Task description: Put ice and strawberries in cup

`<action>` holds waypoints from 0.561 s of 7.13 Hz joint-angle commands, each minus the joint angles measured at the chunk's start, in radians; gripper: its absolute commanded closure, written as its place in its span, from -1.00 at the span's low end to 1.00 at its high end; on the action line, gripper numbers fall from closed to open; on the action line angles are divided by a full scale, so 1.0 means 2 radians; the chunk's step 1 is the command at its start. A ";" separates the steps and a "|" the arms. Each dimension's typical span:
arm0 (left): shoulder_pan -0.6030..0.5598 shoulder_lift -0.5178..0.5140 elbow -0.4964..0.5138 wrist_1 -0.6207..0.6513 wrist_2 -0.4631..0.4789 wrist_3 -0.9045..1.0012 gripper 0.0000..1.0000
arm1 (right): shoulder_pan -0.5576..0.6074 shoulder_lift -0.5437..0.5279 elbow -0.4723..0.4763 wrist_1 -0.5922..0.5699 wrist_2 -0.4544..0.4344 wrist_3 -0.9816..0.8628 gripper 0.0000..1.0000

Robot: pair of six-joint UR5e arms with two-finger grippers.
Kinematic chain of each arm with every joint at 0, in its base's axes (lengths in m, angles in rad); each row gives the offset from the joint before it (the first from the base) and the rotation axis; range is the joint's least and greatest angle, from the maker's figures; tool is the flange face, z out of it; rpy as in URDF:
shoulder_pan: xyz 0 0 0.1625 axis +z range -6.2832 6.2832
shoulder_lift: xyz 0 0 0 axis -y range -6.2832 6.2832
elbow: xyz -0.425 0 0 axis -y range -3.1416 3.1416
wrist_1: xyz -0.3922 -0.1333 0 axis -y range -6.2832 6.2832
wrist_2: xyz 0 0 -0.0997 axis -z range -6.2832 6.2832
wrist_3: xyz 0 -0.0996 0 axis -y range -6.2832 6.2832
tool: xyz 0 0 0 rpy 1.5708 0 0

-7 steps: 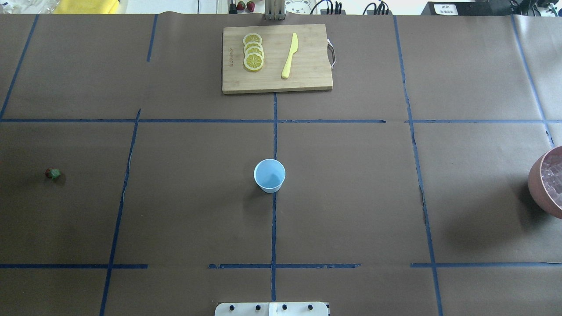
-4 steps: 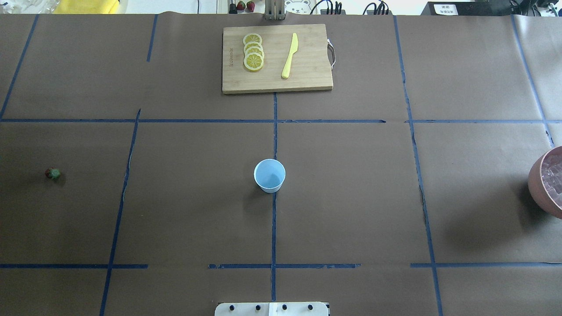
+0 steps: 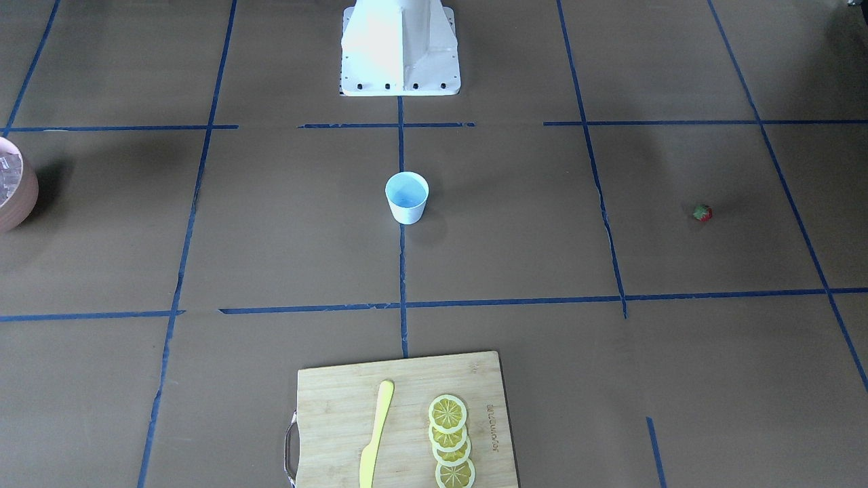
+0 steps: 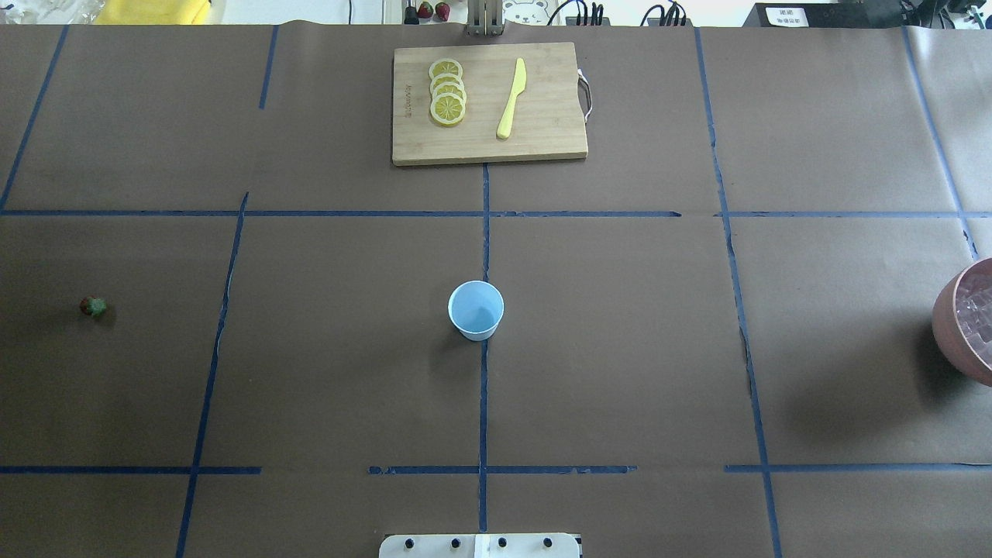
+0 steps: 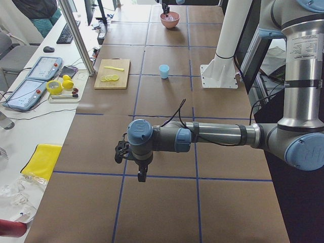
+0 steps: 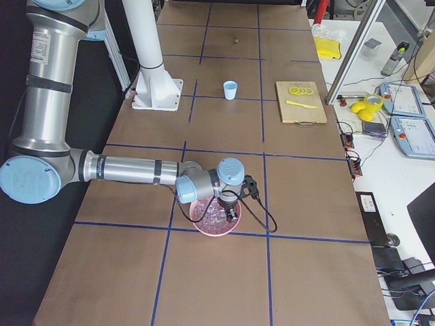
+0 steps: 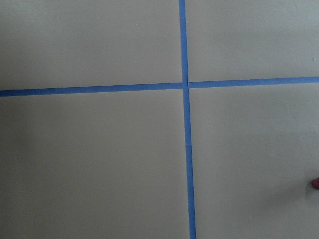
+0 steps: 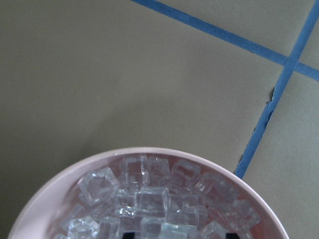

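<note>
The small light blue cup [image 4: 476, 310] stands upright at the table's centre, and nothing shows inside it [image 3: 407, 196]. One tiny strawberry [image 4: 93, 307] lies far left; a red bit of it [image 7: 315, 183] shows at the left wrist view's right edge. Ice [image 8: 149, 199] fills the pink bowl [image 4: 955, 325] at the far right edge. My right gripper [image 6: 230, 204] hangs just over the ice, and two dark fingertips [image 8: 128, 234] stand well apart, open. My left gripper [image 5: 143, 174] hovers well above bare table near the strawberry; I cannot tell its state.
A wooden cutting board [image 4: 542, 139] with lemon slices [image 4: 447, 93] and a yellow knife [image 4: 511, 99] sits at the far centre. The robot base [image 3: 400, 47] stands at the near edge. Tablets and a tape roll [image 5: 53, 87] lie on the side bench.
</note>
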 commanded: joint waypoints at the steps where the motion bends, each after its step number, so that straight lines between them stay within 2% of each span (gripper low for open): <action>1: 0.000 0.001 0.000 0.000 0.000 0.000 -1.00 | -0.006 -0.001 0.000 0.000 -0.005 0.000 -0.35; 4: -0.001 0.000 0.001 0.000 -0.001 0.000 -1.00 | -0.015 -0.002 0.000 0.000 -0.005 -0.001 -0.27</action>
